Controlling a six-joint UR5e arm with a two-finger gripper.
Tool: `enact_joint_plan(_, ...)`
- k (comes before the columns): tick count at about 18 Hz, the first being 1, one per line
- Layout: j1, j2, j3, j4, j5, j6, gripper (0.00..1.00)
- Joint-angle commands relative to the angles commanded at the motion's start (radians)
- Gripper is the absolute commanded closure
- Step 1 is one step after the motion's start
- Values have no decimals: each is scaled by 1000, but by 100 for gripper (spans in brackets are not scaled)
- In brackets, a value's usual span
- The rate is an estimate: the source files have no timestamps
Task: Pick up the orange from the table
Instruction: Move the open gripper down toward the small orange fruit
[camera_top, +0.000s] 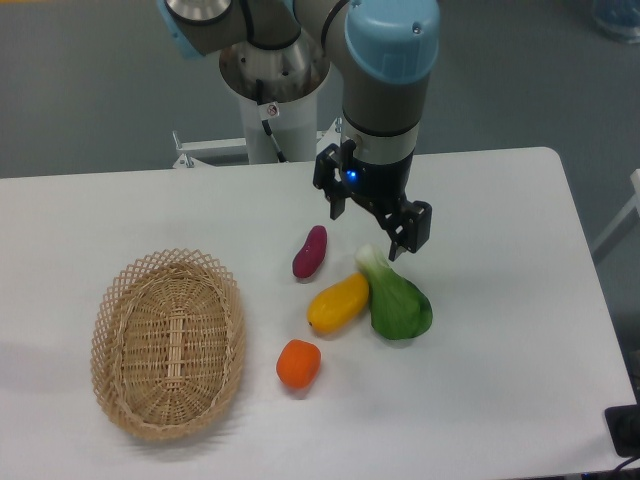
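Small, glossy orange (298, 363) on white table (500, 350)

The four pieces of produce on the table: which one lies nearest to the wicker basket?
The orange. It sits alone in front, while the purple, yellow and green pieces cluster farther back.

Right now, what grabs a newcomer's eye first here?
The arm's open tool hanging over the green vegetable at mid-table. Beside it lie a yellow fruit and a purple vegetable; the orange sits alone nearer the front edge. A wicker basket fills the left.
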Motion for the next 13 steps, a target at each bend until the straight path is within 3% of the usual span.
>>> enact_joint_plan(5,-3,-3,-11,24,-23,-5,0)
enact_joint_plan(7,-6,-5,-50,111,-43,-34,0)
enact_joint_plan(11,-31,-6,-142,314,-49,-229,0)
enact_joint_plan(13,-49,-38,-150,350,-49,-294,0)
